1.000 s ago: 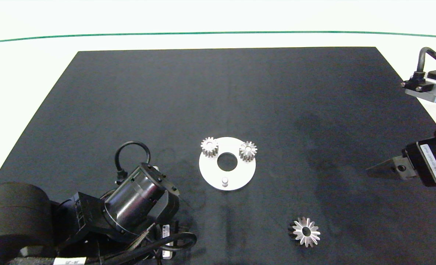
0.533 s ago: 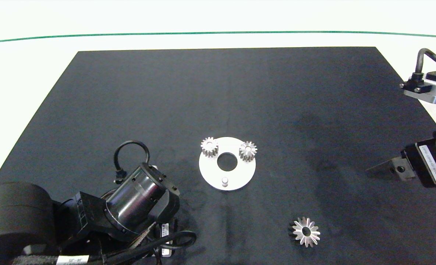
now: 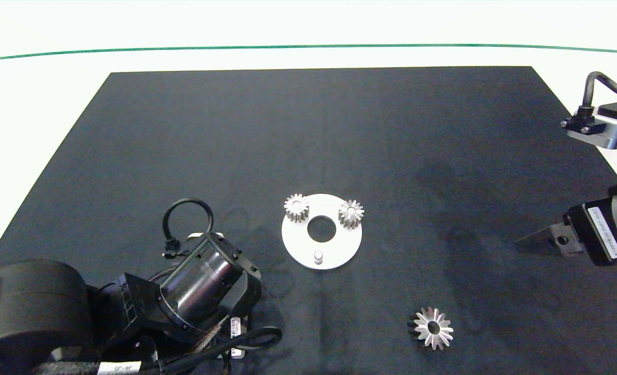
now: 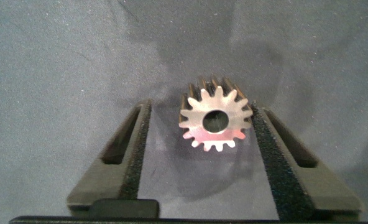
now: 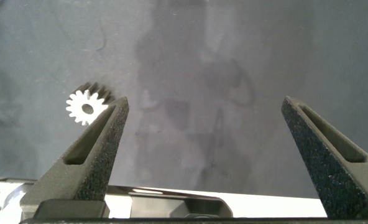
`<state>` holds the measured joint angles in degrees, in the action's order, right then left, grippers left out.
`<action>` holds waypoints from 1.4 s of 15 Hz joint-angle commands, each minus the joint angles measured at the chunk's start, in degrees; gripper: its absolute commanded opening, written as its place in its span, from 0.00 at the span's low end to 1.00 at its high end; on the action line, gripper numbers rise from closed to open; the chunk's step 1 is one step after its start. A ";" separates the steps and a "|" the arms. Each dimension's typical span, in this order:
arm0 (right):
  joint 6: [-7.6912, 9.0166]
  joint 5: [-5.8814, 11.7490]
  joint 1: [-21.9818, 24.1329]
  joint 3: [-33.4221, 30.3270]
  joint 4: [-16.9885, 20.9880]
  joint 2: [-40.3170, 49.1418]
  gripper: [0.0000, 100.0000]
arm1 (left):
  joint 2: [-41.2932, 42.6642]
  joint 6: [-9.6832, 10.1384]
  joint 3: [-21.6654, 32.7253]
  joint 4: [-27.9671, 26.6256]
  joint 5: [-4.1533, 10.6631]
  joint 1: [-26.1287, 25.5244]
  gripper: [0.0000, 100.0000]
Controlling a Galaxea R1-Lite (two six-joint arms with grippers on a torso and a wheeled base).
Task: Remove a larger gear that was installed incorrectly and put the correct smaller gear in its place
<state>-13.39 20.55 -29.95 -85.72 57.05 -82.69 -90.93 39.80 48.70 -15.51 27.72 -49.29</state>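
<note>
My left hand [image 4: 201, 109] is partly open, straddling the smaller gear [image 4: 215, 119] at 7 o'clock of the plate [image 3: 342, 249] to pick it up for the bare peg [image 3: 318, 256]; one pad may already touch. The larger gear [image 3: 433, 328] lies off at 5 o'clock on the counter, and my right hand [image 5: 206, 101] is wide open, empty and idle. Since a second ago my left arm has edged toward 4 o'clock.
</note>
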 commanded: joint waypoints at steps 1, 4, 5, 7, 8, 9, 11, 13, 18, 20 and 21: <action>-0.06 0.28 -0.11 0.03 0.34 -0.10 1.00 | 0.23 0.19 -0.01 -0.14 0.14 -0.11 0.56; -0.06 0.28 -0.11 0.12 0.34 -0.10 1.00 | 0.31 0.19 -0.01 -0.31 0.14 -0.28 0.50; -0.06 0.28 -0.11 0.03 0.34 -0.10 1.00 | 0.23 0.01 -0.01 -0.40 0.14 -0.28 0.47; -0.06 0.28 -0.11 0.12 0.34 -0.19 1.00 | 0.05 0.01 -0.01 -0.49 0.14 -0.37 0.46; -0.06 0.28 -0.11 0.03 0.34 -0.10 1.00 | -0.21 0.01 -0.01 -0.75 0.14 -0.46 0.46; -0.06 0.28 -0.11 0.03 0.34 -0.19 1.00 | -0.30 0.01 -0.01 -1.10 0.14 -0.46 0.46; -0.06 0.28 -0.11 0.12 0.34 -0.28 1.00 | -0.39 0.01 -0.01 -1.19 0.14 -0.81 0.46; -0.06 0.28 -0.11 0.03 0.34 -0.28 1.00 | -0.48 0.10 -0.01 -1.28 0.14 -1.43 0.46; -0.06 0.28 -0.11 0.12 0.34 -0.19 1.00 | -0.74 0.28 -0.10 -1.72 0.14 -2.39 0.45; -0.06 0.28 -0.11 0.12 0.34 -0.19 1.00 | -0.65 0.28 -0.10 -1.72 0.14 -2.39 0.41; -0.06 0.28 -0.19 0.12 0.34 -0.28 1.00 | -0.74 0.28 -0.10 -1.72 0.14 -2.39 0.39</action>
<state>-13.39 20.72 -29.95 -85.60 57.10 -82.86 -91.54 39.88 48.59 -17.16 27.70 -51.68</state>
